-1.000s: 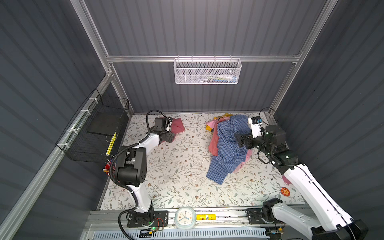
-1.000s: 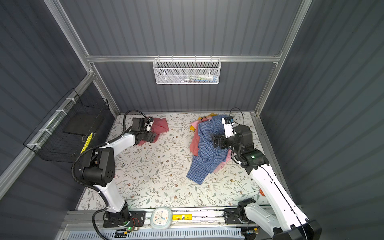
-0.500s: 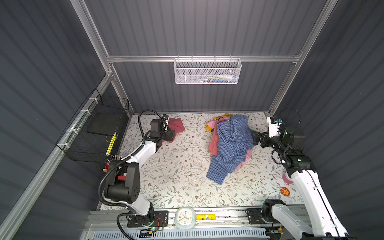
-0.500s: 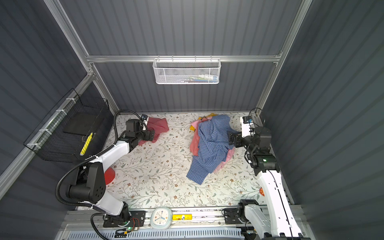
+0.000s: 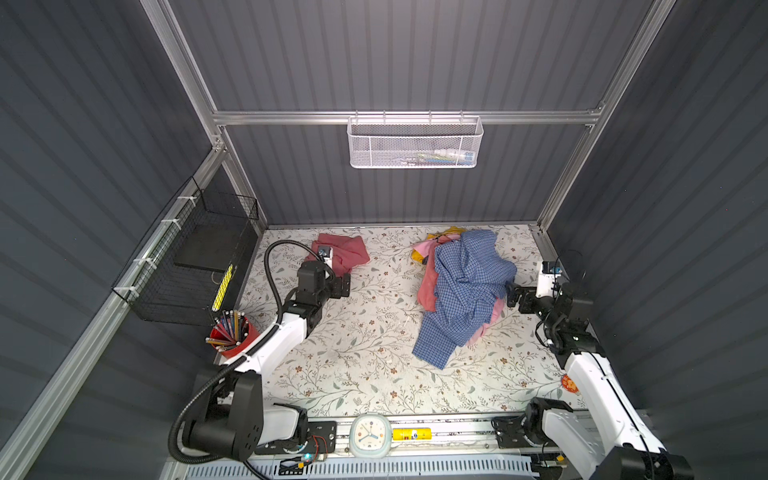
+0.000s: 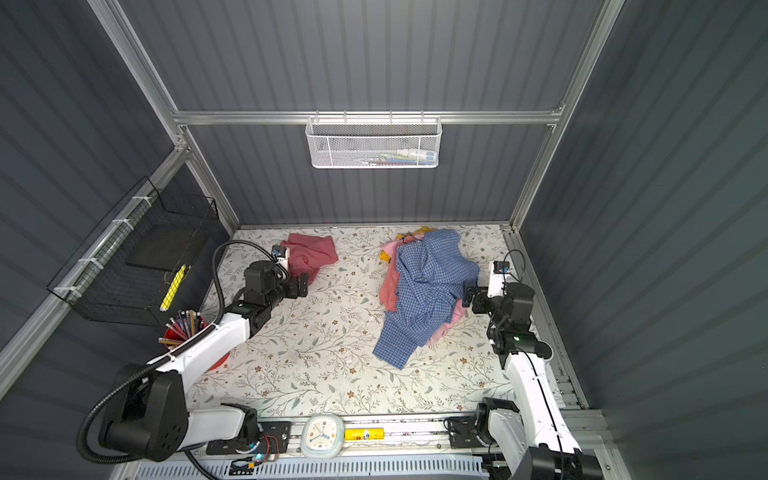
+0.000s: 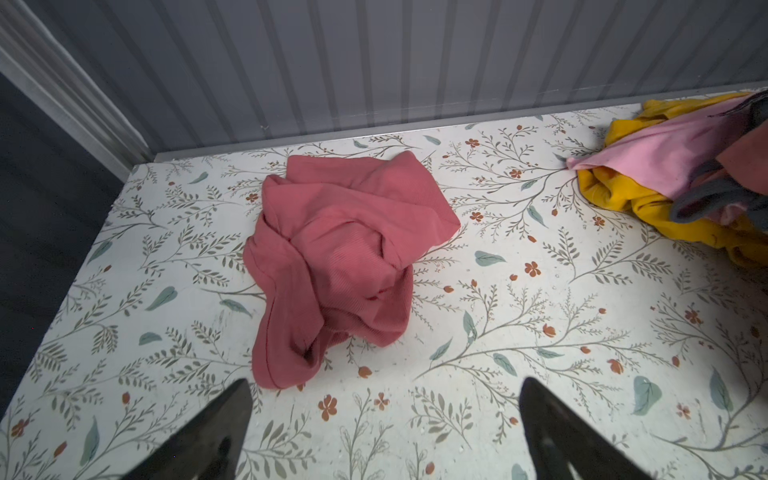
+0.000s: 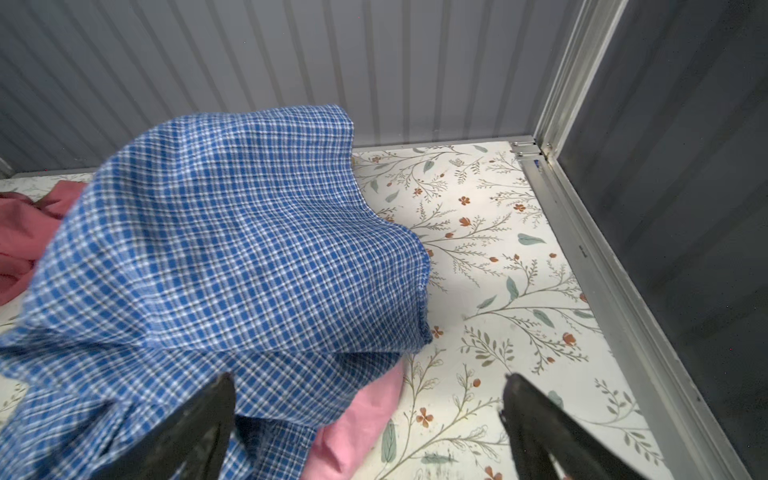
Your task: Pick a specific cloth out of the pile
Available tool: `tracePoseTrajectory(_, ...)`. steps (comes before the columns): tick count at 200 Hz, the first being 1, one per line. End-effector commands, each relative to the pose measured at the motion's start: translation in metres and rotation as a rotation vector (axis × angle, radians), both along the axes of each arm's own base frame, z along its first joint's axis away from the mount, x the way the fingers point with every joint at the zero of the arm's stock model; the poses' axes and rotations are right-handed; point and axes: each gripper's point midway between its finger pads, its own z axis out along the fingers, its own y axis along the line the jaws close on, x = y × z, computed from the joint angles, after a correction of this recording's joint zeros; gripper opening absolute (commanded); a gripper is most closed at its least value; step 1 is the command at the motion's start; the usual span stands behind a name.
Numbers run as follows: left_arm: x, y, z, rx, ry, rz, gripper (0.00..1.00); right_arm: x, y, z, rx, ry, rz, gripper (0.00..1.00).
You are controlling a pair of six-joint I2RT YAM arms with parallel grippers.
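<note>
- cloth (image 5: 347,254): plain salmon-red, fine ribbed knit in the left wrist view (image 7: 340,266). Crumpled into a loose bunch, lying on the desk (image 5: 365,332) at back-left.
- cloth sits alone, well apart from the pile (image 5: 465,286); bare desk between them in both top views.
- pile: back-right of desk. The blue-and-white checked shirt (image 8: 232,257) is draped on top, one end trailing toward the front.
- under the shirt: salmon strip (image 5: 427,284) at the left edge, light-pink piece (image 8: 357,415) poking out on the right, yellow piece (image 7: 623,199) at the back.
</note>
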Motion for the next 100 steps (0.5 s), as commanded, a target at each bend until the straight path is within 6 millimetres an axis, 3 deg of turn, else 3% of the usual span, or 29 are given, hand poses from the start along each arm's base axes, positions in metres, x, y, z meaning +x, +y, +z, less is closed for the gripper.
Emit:
tracePoseTrajectory(1,-0.007,0.008,0.009,-0.047,-0.047,0.057,1.00,0.006,-0.015,0.016,0.009,-0.143,-0.092,0.99)
tracePoseTrajectory(81,-0.025,0.032,-0.004,-0.044,-0.061,0.180,1.00,0.010,-0.030,-0.035,0.064,-0.149,-0.193,0.99)
tracePoseTrajectory(100,-0.029,0.041,-0.003,-0.038,-0.076,0.227,1.00,0.013,-0.034,-0.037,0.079,-0.175,-0.226,0.99)
